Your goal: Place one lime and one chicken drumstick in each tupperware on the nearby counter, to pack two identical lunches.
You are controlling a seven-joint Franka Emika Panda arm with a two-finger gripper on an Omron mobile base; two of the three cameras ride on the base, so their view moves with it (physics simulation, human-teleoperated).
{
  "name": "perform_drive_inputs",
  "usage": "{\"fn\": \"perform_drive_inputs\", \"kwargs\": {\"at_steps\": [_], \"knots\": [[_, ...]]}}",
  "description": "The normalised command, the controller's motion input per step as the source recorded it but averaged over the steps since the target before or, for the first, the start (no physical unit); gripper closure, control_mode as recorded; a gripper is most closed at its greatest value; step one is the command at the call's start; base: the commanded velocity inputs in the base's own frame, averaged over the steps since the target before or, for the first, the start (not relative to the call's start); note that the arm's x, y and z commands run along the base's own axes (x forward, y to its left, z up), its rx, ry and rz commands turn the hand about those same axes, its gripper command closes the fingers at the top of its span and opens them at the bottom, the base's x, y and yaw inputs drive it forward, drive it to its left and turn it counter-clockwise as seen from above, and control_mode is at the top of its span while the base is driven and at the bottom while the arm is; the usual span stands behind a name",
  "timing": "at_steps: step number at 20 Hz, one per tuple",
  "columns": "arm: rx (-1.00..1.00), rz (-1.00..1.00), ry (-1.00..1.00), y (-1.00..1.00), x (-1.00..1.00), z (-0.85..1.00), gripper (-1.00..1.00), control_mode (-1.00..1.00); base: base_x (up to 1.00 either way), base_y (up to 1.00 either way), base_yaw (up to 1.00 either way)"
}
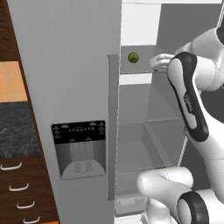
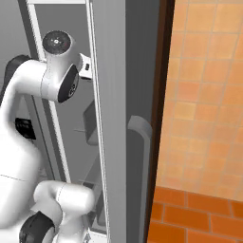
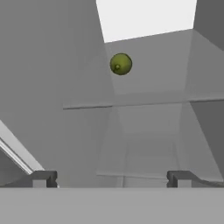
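You're early on, by my read: gripper [image 3: 112, 178] is spread wide and holding nothing, aimed into the open fridge [image 1: 148, 131] at a lime [image 3: 120, 64] resting on an upper shelf [image 1: 138, 70], so I'd guess packing hasn't started.

A lime [image 1: 133, 57] sits on an upper fridge shelf [image 1: 142, 69], right of the closed door [image 1: 65, 87].

one lime [image 1: 133, 57] up top, four curved drawer handles [image 1: 19, 187] lower left, one fridge door handle [image 1: 113, 127], one ice dispenser panel [image 1: 80, 149] mid-left.
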Motion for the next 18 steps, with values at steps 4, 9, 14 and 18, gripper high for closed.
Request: {"fn": "perform_drive_inputs", "kwargs": {"at_steps": [4,9,14,18], "knots": [[-0.03,0.0,0.0,0.0,1.0,-0.24,-1.0,-1.0,0.0,0.0,0.0],[-0.04,0.0,0.0,0.0,1.0,-0.2,-1.0,-1.0,0.0,0.0,0.0],[-0.01,0.0,0.0,0.01,1.0,0.0,-1.0,-1.0,0.0,0.0,0.0],[0.0,0.0,0.0,0.09,0.97,0.0,-1.0,-1.0,0.0,0.0,0.0]]}}
